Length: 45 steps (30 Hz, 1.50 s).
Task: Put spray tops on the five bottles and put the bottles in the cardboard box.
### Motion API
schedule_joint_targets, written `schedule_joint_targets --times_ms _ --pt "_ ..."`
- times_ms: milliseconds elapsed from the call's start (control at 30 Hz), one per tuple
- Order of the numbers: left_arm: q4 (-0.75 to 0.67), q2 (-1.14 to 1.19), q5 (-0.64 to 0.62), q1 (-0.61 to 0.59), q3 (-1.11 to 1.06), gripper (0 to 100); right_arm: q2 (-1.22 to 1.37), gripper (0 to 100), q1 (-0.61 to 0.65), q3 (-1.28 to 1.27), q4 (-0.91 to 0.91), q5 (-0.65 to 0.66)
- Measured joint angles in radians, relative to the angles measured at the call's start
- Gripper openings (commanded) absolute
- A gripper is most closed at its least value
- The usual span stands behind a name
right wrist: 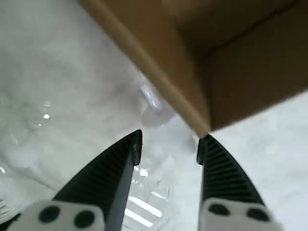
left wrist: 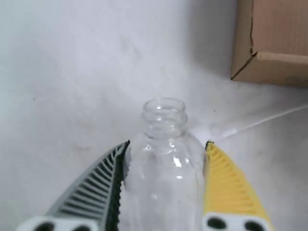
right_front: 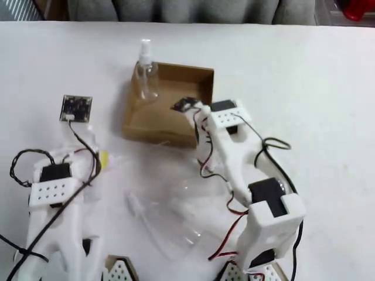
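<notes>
An open bottle (left wrist: 164,168), with no spray top on its threaded neck, stands gripped in the left claw (left wrist: 167,144) at the bottom centre of the left wrist view. The grey finger (left wrist: 96,192) and the yellow finger (left wrist: 226,183) press on its shoulders from either side, and the neck rises clear of their tips. Beyond it, a corner of the box (left wrist: 274,48) fills the upper right of that frame. A thin white tube (left wrist: 269,118) lies on the table (left wrist: 72,72) between bottle and box.

In the high view, the left arm (right_front: 55,193) sits at the lower left, folded low over the table and short of the box. The right arm (right_front: 234,152) stretches from the lower right up to the box's near right corner.

The right claw (right wrist: 169,139) is spread wide and holds nothing. The box's outer corner sits just past its black fingertips, with clear plastic blurred on the table beneath them.

A capped bottle (right_front: 145,79) stands upright in the box's upper left corner. More clear bottles (right_front: 176,222) lie on the table at the lower centre of the high view, between the arms; their number cannot be made out.
</notes>
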<state>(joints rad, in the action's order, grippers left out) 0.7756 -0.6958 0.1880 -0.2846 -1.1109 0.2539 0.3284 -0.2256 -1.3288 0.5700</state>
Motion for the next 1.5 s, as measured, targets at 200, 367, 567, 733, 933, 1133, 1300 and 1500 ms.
schedule_joint_targets --times_ms 200,367,567,733,933,1133,1300,1500 --pt "0.000 0.000 0.000 0.000 -0.002 2 0.000 14.2 0.002 -0.055 0.018 0.153" --pt "0.000 0.000 0.000 0.000 -0.002 2 0.000 1.2 -0.003 -0.061 0.018 0.229" --pt "0.000 0.000 0.000 0.000 -0.003 2 0.000 1.7 -0.064 -0.060 0.017 0.267" --pt "0.000 0.000 0.000 0.000 -0.003 2 0.000 1.7 -0.124 0.031 -0.143 0.433" --pt "0.000 0.000 0.008 0.000 -0.003 2 0.000 1.7 -0.229 0.175 -0.358 0.591" --pt "0.000 0.000 0.008 0.000 -0.003 2 0.000 1.7 -0.433 0.258 -0.361 0.715" --pt "0.000 0.000 0.008 0.000 -0.003 2 0.000 1.7 -0.609 0.262 -0.361 0.832" --pt "-0.009 0.000 0.008 0.000 -0.003 2 0.000 2.1 -0.775 0.264 -0.361 0.806"
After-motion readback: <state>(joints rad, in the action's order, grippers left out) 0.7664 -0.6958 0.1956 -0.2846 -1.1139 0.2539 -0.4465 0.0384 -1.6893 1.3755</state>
